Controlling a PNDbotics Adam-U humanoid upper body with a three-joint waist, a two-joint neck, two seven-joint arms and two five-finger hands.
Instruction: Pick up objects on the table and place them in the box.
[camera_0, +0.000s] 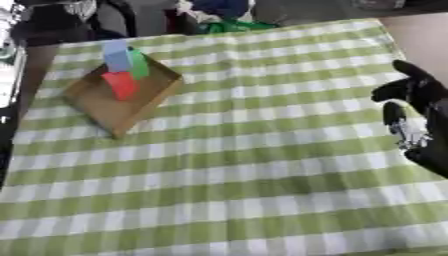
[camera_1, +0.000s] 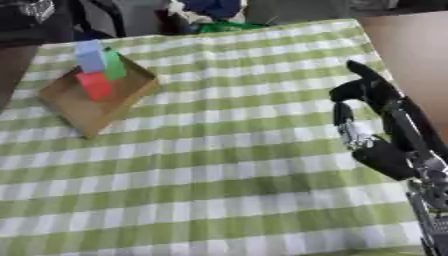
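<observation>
As far as I can judge from how things lie, the picking is finished or close to it. My counter (camera_0: 262, 165), under its green-and-white checked cloth, carries nothing loose that I can make out across the whole open stretch. Toward the far left corner sits the brown box (camera_0: 105, 112), turned at an angle to the cloth's lines. Inside it I see three blocks bunched together: a pale blue block (camera_0: 115, 55) resting on top of the others, a green block (camera_0: 139, 65) just below it, and a red block (camera_0: 122, 85) nearer to me, touching or nearly touching the other two. My right hand (camera_1: 385, 130) is at the right edge, well apart from the box, above the cloth, with its fingers (camera_1: 343, 116) relaxed and spread and holding nothing. My left hand shows in neither view. If this step is the return after a drop, my next move calls for a search of the counter for anything left outside the box; should nothing turn up, I need only bring the right hand to rest.
</observation>
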